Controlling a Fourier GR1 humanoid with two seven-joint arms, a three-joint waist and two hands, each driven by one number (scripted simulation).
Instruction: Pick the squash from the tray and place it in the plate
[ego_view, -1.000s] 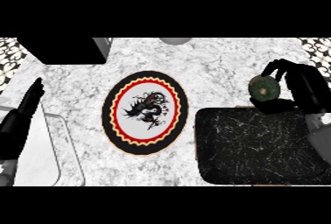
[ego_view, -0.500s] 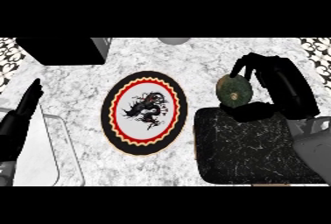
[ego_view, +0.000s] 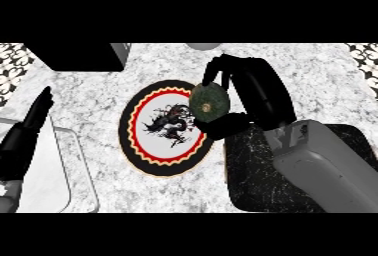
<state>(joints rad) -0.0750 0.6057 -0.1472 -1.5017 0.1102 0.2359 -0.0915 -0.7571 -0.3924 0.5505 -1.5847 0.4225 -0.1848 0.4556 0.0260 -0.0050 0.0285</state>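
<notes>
We see the right hand curled round the squash, fingers over the top and thumb under it, holding it over the right edge of the plate. The plate carries only its dark printed figure, and the black tray beside it shows nothing on its visible surface. Left hand sits at the left edge, fingers straight, holding nothing

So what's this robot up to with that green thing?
Its right hand is curled around a round green squash and holds it over the right rim of the patterned plate. The dark tray it belongs to sits just to the right. The left hand rests open at the left edge.
</notes>
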